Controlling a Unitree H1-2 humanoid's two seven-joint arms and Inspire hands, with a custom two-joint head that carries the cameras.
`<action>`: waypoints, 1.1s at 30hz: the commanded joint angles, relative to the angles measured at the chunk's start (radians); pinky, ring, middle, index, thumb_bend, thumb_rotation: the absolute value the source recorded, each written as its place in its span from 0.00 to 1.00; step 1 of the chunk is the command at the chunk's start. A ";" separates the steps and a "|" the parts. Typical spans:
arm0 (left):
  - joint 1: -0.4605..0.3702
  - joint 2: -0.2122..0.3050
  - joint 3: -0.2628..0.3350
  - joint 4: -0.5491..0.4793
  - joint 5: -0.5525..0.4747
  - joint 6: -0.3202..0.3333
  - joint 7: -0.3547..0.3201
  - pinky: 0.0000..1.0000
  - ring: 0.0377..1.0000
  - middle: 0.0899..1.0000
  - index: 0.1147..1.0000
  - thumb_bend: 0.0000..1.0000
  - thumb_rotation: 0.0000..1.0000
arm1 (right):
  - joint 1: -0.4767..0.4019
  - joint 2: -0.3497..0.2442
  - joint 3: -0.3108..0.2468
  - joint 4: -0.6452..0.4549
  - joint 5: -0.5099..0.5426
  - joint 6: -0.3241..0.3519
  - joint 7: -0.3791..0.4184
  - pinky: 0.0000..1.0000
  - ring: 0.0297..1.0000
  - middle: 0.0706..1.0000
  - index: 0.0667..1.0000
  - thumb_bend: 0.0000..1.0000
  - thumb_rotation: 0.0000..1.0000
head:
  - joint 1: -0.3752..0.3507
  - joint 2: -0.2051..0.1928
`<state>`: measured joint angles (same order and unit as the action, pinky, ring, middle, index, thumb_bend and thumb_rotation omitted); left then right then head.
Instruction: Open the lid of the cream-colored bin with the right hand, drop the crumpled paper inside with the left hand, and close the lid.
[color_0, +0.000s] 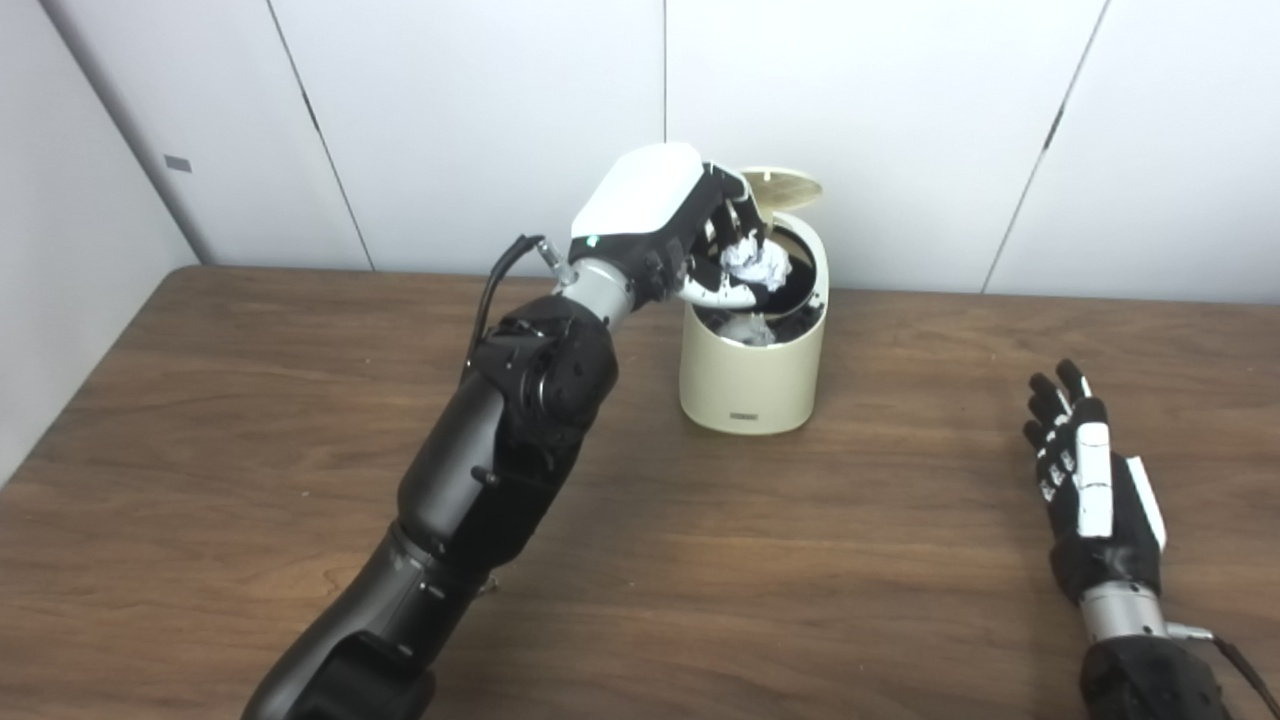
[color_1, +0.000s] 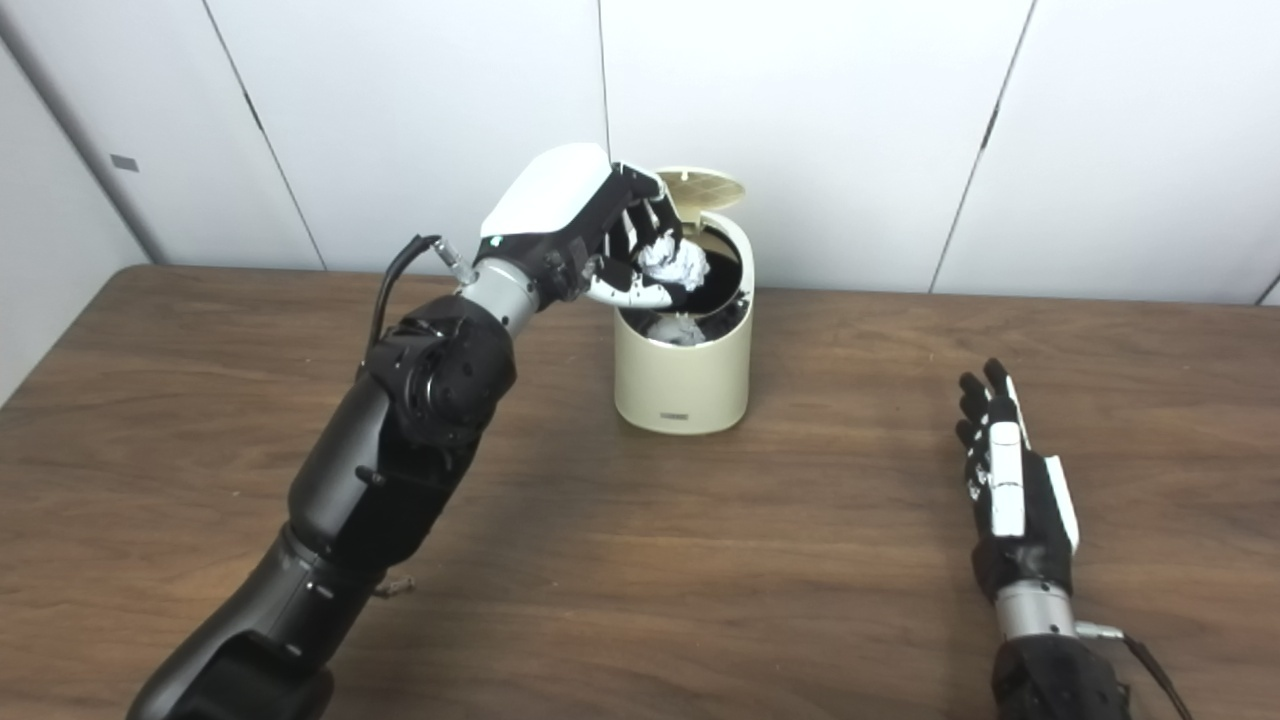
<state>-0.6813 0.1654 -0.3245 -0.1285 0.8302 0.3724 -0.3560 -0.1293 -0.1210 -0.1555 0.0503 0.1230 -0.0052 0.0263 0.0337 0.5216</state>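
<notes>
— Bin (color_0: 752, 385)? Round, smooth, cream-colored, upright on the wood-grain table (color_0: 250, 420) near the back wall. Lid (color_0: 782, 187) tipped up at the rear, dark inside showing.

— Left hand (color_0: 700, 235)? Reached over the open mouth, glossy white shell on top, fingers curled round the crumpled paper (color_0: 755, 263), a rough white wad held just above the rim.

— Anything lower down? Only the paper's pale, wrinkled reflection in the bin's glossy black front top.

— Right hand (color_1: 1010, 485)? Flat on the table well right of the bin, fingers stretched out side by side, holding nothing.
</notes>
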 joint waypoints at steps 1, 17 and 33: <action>-0.053 -0.009 0.005 -0.005 0.015 -0.021 0.047 0.29 0.36 0.43 0.46 0.47 0.00 | -0.010 0.006 0.000 0.025 0.005 -0.049 0.000 1.00 0.99 0.96 0.99 0.41 1.00 | 0.001 0.001; -0.035 -0.018 -0.032 0.046 0.066 -0.055 0.128 0.28 0.35 0.43 0.49 0.46 0.00 | -0.018 0.003 -0.005 0.048 0.010 -0.072 0.002 1.00 0.99 0.96 0.99 0.43 1.00 | 0.001 0.006; -0.027 -0.003 -0.078 0.119 0.122 -0.097 0.158 0.25 0.38 0.47 0.48 0.46 0.00 | -0.013 0.010 -0.007 0.027 0.016 -0.058 -0.008 1.00 0.98 0.94 0.98 0.43 1.00 | 0.006 0.019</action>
<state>-0.6688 0.1546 -0.4025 -0.0039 0.9253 0.2955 -0.2372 -0.1470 -0.1214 -0.1625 0.0743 0.1308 -0.0375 0.0198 0.0383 0.5399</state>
